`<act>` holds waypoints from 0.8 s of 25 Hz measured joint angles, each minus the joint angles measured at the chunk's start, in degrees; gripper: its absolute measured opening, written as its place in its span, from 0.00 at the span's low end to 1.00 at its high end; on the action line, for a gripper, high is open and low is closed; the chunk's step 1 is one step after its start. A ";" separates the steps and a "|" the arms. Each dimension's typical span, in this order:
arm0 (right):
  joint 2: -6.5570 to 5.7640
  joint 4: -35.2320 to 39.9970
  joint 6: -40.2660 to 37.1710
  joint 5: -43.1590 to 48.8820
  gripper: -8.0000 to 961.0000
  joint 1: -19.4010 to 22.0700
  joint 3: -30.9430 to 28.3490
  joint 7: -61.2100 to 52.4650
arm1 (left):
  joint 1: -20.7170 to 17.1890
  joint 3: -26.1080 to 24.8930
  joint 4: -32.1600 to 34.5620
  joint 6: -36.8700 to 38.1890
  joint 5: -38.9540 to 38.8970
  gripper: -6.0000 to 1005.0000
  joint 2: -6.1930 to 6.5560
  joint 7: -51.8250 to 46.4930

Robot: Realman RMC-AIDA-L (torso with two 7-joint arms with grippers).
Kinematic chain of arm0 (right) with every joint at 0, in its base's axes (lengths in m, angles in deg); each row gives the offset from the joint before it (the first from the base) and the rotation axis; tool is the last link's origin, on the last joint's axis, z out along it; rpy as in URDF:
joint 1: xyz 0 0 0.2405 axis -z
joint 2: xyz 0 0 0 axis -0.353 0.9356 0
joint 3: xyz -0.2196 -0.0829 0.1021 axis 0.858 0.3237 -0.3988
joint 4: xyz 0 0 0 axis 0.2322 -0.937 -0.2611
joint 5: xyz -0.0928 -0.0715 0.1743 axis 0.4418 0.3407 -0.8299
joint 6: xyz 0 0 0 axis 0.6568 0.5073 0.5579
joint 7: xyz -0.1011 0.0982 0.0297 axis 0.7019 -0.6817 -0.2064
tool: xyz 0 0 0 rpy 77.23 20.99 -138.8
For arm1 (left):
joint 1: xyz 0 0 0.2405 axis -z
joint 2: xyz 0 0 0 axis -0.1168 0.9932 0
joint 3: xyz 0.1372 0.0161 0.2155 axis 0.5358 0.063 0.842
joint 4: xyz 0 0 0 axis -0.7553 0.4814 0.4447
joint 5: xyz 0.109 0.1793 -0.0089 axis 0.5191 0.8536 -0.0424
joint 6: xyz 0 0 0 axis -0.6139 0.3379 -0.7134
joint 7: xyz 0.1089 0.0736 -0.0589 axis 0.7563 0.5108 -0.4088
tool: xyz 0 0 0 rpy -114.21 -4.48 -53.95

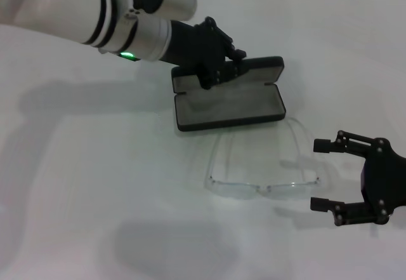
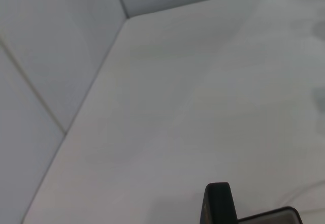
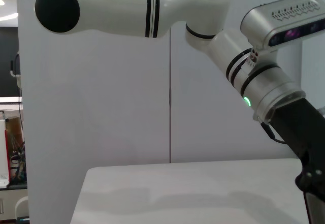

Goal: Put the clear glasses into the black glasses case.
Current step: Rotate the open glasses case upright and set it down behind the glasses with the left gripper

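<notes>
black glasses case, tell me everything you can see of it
The black glasses case is a rectangular hard case lying open on the white table, its grey-lined tray facing up and its lid standing up behind it. The left hand is over the lid's left part and looks to be touching it, though contact isn't certain. The case holds nothing. The clear glasses lie just in front of it, temples pointing toward the case, their far ends close to its front edge.

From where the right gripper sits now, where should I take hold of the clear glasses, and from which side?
Probably at the front frame near the bridge, coming straight down. The clear glasses lie flat on the table with temples unfolded toward the open black glasses case, so the front bar is the stiffest part. The right gripper is open just beside them; the left gripper is at the lid.
</notes>
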 joint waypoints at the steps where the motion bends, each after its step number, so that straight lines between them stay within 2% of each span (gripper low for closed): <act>1: 0.03 0.00 0.00 0.02 0.86 0.19 -0.04 0.12 | 0.03 0.55 -0.05 0.00 -0.27 0.24 -0.01 0.29; 17: 0.01 -0.03 -0.27 0.03 0.85 1.27 -0.43 0.16 | -0.63 1.54 0.92 0.00 -4.34 0.29 -0.11 3.16; 20: 0.01 0.05 -0.19 0.03 0.84 1.22 -0.43 0.05 | -0.88 1.56 1.81 -0.02 -4.84 0.38 -0.14 3.17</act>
